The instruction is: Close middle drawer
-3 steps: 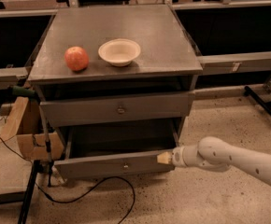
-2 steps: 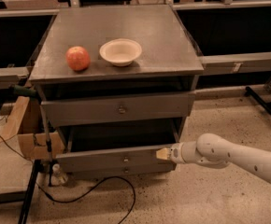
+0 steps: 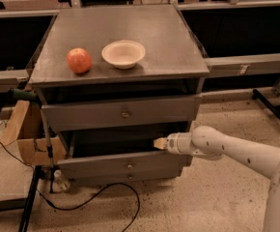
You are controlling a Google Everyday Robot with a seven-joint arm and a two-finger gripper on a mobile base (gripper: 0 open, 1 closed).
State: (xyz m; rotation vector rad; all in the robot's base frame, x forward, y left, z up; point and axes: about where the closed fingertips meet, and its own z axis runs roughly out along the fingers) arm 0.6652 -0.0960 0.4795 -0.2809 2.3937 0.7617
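Note:
The middle drawer (image 3: 125,164) is a grey shallow drawer with a small round centre knob, under the taller top drawer front (image 3: 123,112). It stands pulled out a little, with a dark gap above its front. My gripper (image 3: 160,143) is at the drawer's right end, its pale tip above the upper edge of the front. The white arm reaches in from the lower right. The lowest drawer front (image 3: 128,177) sits just below.
A red apple (image 3: 79,60) and a white bowl (image 3: 123,53) sit on the cabinet top (image 3: 169,37). A cardboard box (image 3: 26,134) and a thin stand are at the left. A black cable (image 3: 101,197) lies on the floor in front.
The middle drawer has slid in, and the gap above its front is narrower. My gripper has moved with it, up and toward the cabinet.

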